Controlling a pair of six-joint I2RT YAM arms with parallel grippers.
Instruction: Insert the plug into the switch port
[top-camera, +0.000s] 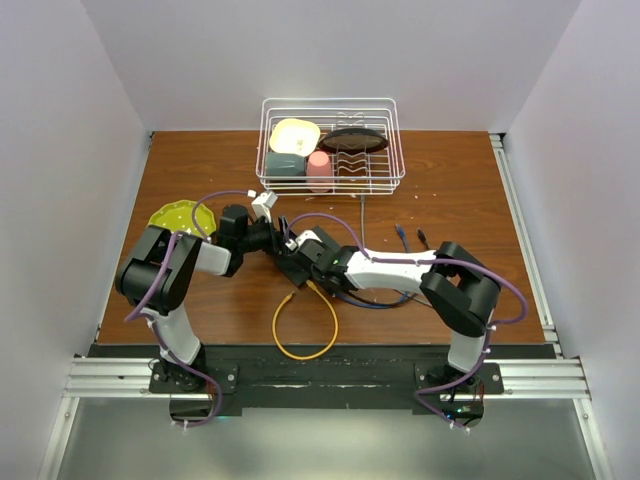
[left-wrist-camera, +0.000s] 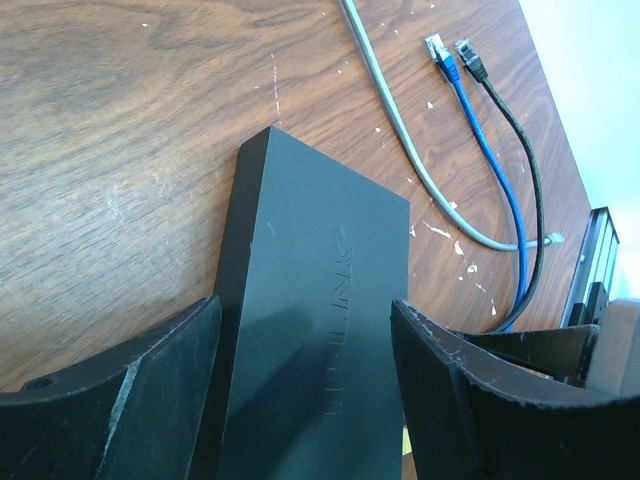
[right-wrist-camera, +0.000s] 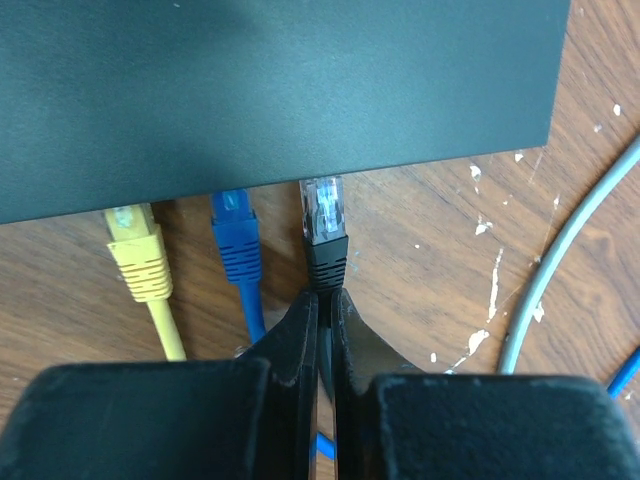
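My right hand (right-wrist-camera: 322, 297) is clenched on the tail of the black plug (right-wrist-camera: 323, 225). The plug's clear tip meets the near edge of the dark grey switch box (right-wrist-camera: 270, 90), just beside a blue plug (right-wrist-camera: 235, 235) and a yellow plug (right-wrist-camera: 135, 250). The switch port on that edge is hidden from me. My left hand (left-wrist-camera: 303, 308) grasps the box's long sides on the worktop (left-wrist-camera: 120, 150).

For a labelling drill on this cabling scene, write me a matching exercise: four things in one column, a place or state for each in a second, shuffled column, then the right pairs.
Things
1. black plug
2. yellow plug
3. grey cable
4. dark grey box

Places or states
A. leftmost at the box's edge in the right wrist view
B. between the fingers of the left hand
C. pinched by the right hand
D. lying on the table, apart from the box

Pairs: 1-C; 2-A; 3-D; 4-B
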